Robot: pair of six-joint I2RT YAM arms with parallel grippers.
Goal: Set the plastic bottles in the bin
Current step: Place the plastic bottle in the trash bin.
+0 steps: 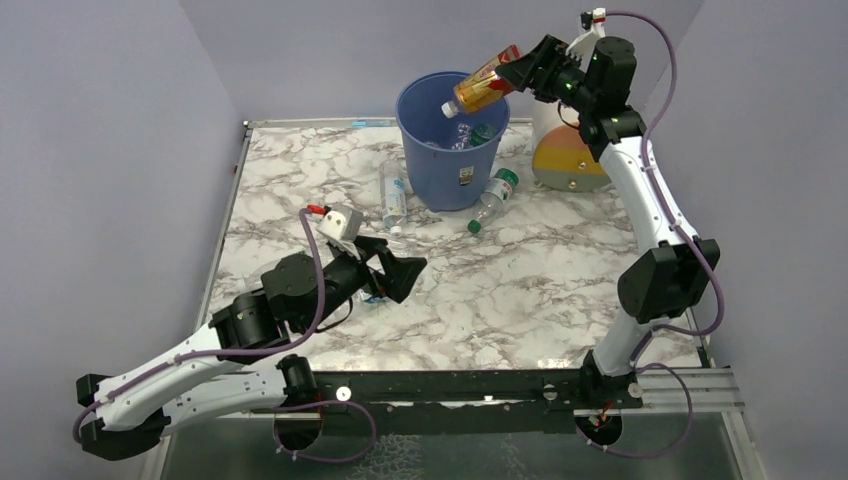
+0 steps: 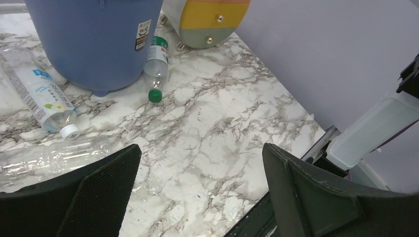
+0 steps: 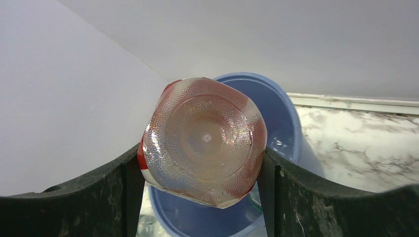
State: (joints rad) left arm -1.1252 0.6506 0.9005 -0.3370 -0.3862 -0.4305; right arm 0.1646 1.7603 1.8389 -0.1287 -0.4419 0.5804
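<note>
Top view: right gripper pinching the red-labelled bottle by its base, cap tilted down over the mouth of the blue bin; base hangs above the far rim, so tip it steeper or carry it inward before release, lest it catch the lip; left gripper spread wide, high over the marble-print table.

Left wrist: jaws wide apart, nothing between; green-capped bottle lies just beside the bin's foot; blue-labelled bottle near; both clear, thin-walled.

Right wrist: bottle base dimpled, rounded-square, clamped between matte black fingers; smooth bin interior beneath.
</note>
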